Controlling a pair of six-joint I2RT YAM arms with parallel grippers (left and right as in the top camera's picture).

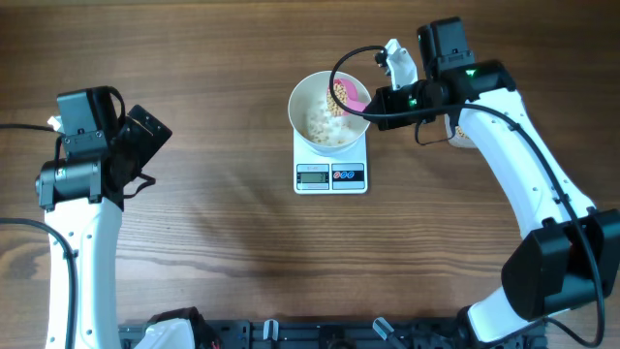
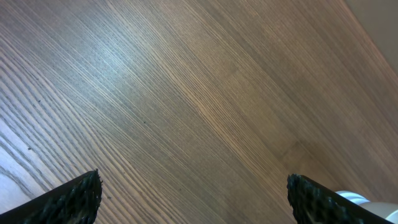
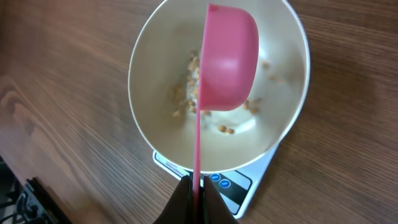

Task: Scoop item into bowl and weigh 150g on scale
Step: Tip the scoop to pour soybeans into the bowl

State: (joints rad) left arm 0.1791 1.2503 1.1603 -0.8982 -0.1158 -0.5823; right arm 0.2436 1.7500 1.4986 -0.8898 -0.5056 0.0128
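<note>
Overhead: right gripper (image 1: 379,103) clamps pink scoop (image 1: 349,95) inside bowl (image 1: 306,98) rim; bowl overhangs scale (image 1: 331,176).

Overhead view first: the scale (image 1: 330,175) has its grey display (image 1: 312,176) facing us, but the digits are far too small to make out. Next to it, the dark panel carries red and blue buttons (image 1: 349,176), and those can't be read either. The right wrist view catches those buttons up close, with blue rings and blurred symbols. The pink scoop (image 3: 227,62) and the white bowl (image 3: 144,81) show plain surfaces, so no text can be read anywhere
</note>
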